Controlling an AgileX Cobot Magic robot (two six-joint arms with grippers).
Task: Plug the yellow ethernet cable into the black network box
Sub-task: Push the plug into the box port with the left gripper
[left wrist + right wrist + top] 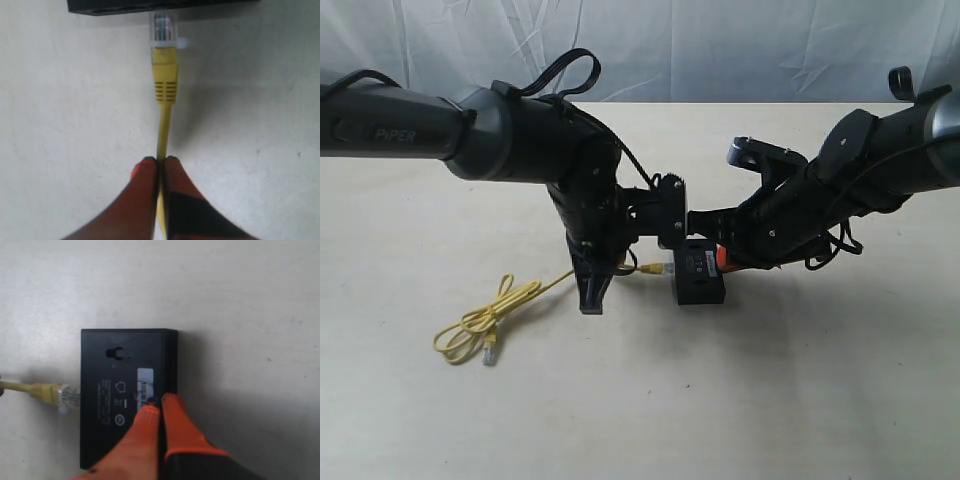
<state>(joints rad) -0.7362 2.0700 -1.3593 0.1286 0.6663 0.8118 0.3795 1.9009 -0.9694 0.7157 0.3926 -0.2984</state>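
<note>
The black network box [700, 277] lies flat on the table between the two arms; its white label [145, 381] faces up. My right gripper [161, 399] is shut, its orange fingertips [720, 258] resting on the top of the black network box [122, 395] beside the label. My left gripper [161, 160] is shut on the yellow ethernet cable [163, 125] a little behind its plug. The clear plug [164, 29] points straight at the box's side [150, 5] and its tip meets that face [70, 396]. How deep it sits I cannot tell. The left gripper [628, 264] is just left of the box.
The rest of the cable trails left into a loose bundle [480, 322] on the cream table [770, 400], its other plug [490, 355] lying beside it. A wrinkled white backdrop [720, 50] closes off the far edge.
</note>
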